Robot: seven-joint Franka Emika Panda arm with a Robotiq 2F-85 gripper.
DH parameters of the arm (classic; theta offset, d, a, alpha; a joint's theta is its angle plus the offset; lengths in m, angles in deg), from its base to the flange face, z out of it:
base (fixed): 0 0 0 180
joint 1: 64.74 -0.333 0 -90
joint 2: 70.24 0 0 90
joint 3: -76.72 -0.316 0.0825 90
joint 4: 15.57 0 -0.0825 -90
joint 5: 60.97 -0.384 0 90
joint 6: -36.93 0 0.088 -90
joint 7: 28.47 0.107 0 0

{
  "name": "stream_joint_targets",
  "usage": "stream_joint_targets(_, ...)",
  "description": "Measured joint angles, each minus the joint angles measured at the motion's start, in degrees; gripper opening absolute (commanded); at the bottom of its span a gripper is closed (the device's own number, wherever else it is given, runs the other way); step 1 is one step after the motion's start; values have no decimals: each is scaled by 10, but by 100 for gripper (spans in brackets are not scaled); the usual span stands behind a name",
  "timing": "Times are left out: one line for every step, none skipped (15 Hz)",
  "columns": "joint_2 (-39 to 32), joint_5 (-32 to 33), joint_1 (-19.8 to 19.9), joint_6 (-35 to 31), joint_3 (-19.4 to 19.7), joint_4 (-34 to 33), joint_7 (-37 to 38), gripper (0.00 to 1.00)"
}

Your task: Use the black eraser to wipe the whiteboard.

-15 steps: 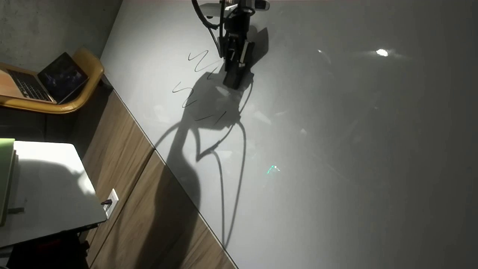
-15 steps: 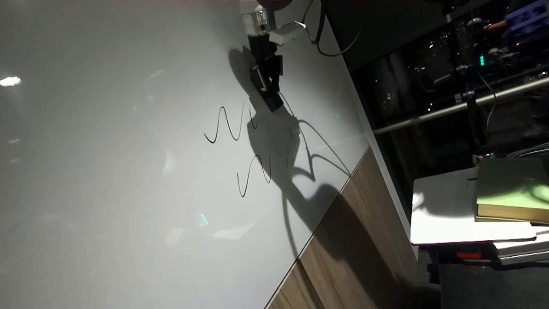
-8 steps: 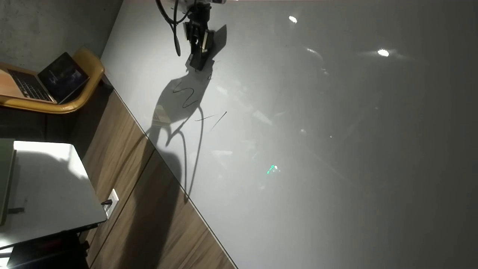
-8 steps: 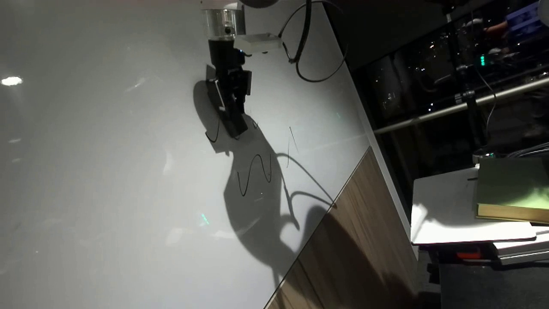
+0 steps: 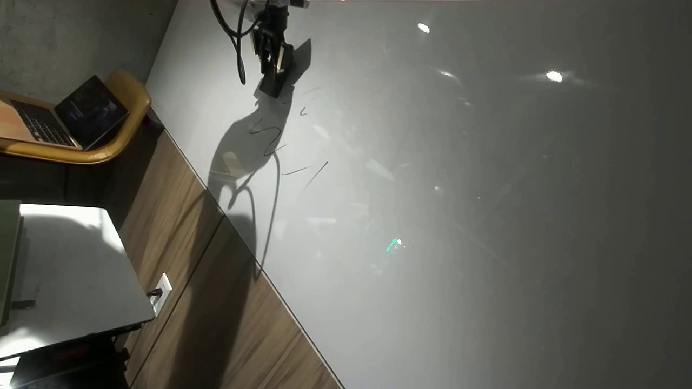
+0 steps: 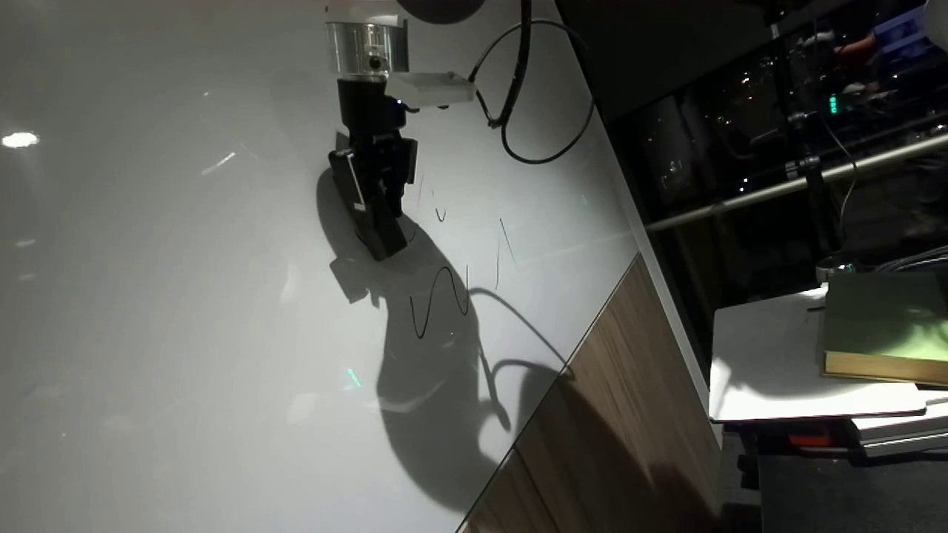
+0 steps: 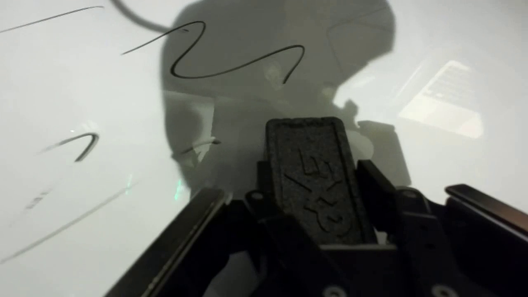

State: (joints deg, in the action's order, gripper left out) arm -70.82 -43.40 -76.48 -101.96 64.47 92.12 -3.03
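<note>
The black eraser (image 7: 307, 144) lies lengthwise between the fingers (image 7: 375, 194) of my gripper (image 7: 315, 181), which is shut on its sides. In both exterior views the eraser (image 5: 271, 86) (image 6: 381, 237) points downward at a slant, close over the whiteboard (image 5: 486, 216); whether its face touches the surface I cannot tell. A dark zigzag (image 7: 231, 74) stands ahead of the eraser in the wrist view. Of the upper scribble, a short hook (image 6: 441, 215) and faint traces show. Two thin strokes (image 6: 506, 240) are nearby. The arm's shadow darkens the board around the eraser.
Wood panelling (image 5: 162, 216) borders the board's lower edge. A laptop (image 5: 89, 111) sits on a yellow chair (image 5: 130, 100). A white table top (image 6: 770, 355) holds a green book (image 6: 878, 318). A loose black cable (image 6: 518, 74) hangs from the arm.
The gripper, with the eraser in it, has slid across the board toward the laptop's side. Most of the upper zigzag that showed a second ago is gone from view.
</note>
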Motion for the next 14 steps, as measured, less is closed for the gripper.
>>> stream_joint_targets(0, -1, -6, -2, -4, 0, 4, 28)
stream_joint_targets(0, -1, -12, -4, -9, -1, 9, 28)
stream_joint_targets(0, -1, -19, -5, -15, -2, 15, 28)
stream_joint_targets(0, 0, -25, -5, -19, -2, 20, 28)
stream_joint_targets(0, 3, -30, -5, -24, -2, 24, 28)
stream_joint_targets(-2, 7, -33, -5, -26, -2, 26, 28)
stream_joint_targets(-4, 11, -35, -5, -26, -2, 27, 28)
stream_joint_targets(-8, 15, -35, -5, -25, -3, 27, 28)
stream_joint_targets(-12, 21, -34, -5, -24, -5, 27, 28)
stream_joint_targets(-17, 27, -33, -5, -21, -9, 27, 28)
stream_joint_targets(-22, 33, -32, -5, -18, -14, 27, 28)
stream_joint_targets(-27, 37, -31, -5, -13, -20, 27, 28)
stream_joint_targets(-32, 40, -30, -5, -8, -27, 26, 28)
stream_joint_targets(-36, 42, -30, -5, -5, -32, 26, 28)
